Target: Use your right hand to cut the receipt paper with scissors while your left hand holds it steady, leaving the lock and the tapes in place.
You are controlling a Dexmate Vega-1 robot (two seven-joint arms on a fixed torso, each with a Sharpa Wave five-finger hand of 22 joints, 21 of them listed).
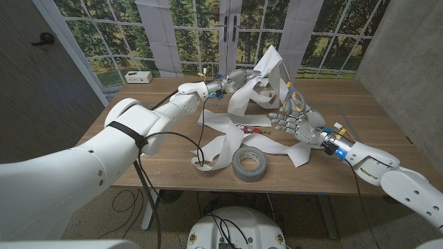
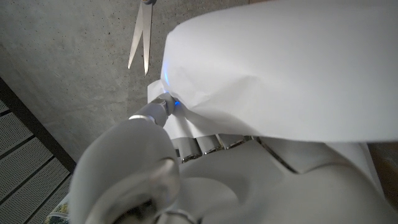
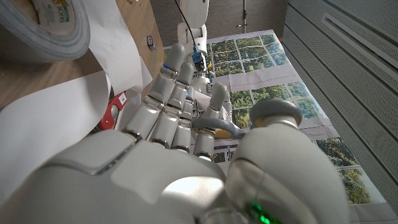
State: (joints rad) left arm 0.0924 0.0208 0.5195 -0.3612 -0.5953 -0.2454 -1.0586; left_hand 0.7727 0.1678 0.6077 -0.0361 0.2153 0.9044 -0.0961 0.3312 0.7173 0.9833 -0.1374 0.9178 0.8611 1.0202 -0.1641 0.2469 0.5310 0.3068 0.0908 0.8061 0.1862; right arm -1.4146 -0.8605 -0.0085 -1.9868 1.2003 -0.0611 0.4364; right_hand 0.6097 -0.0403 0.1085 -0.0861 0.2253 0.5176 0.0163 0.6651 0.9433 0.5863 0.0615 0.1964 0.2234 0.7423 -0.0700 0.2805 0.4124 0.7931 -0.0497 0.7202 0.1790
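Observation:
A long white receipt paper [image 1: 228,135] winds in loops over the table. My left hand [image 1: 232,81] grips one strip [image 1: 266,69] and holds it raised above the far middle of the table; that strip [image 2: 280,68] drapes over the hand [image 2: 205,174]. My right hand [image 1: 294,123] holds the grey-handled scissors [image 1: 295,102] to the right of the raised strip, points up toward it. The blades [image 2: 139,37] stand slightly apart, clear of the paper. A handle loop [image 3: 217,127] sits among my right hand's fingers [image 3: 168,99].
A grey tape roll [image 1: 249,164] lies near the front edge, and the roll [image 3: 43,31] is close to my right hand. A small red item [image 1: 246,128] lies among the paper loops. A white box [image 1: 138,77] sits at the far left corner.

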